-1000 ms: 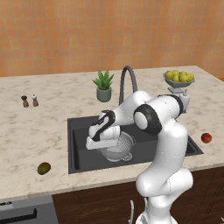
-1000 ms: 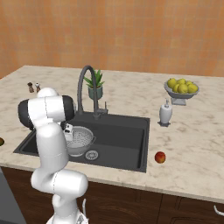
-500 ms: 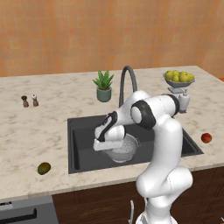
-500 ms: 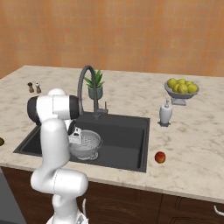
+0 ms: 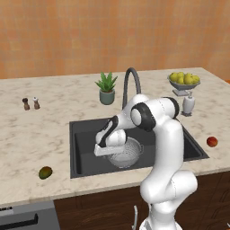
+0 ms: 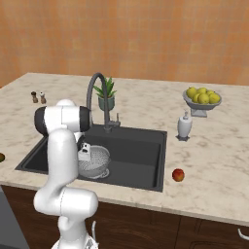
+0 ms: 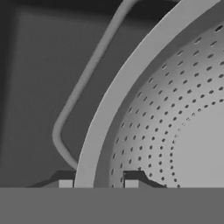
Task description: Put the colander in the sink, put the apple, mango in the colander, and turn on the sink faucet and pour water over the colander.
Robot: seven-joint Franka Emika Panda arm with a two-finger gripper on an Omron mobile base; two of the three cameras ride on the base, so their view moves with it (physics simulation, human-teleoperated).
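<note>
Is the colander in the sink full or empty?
Empty: the colander shows a bare perforated inside, and the apple and mango lie on the counter.

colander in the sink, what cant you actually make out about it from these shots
- Left base view: the near left of the colander is covered by the hand and pincer.
- Right base view: the arm hides the colander's left rim; the perforations show only as a dotted texture.
- Hand view: the colander fills the right part of the frame and is cut off at the top and right edges; whether the fingertips straddling the rim touch it cannot be told.
- Sink: the drain is only partly visible.
</note>
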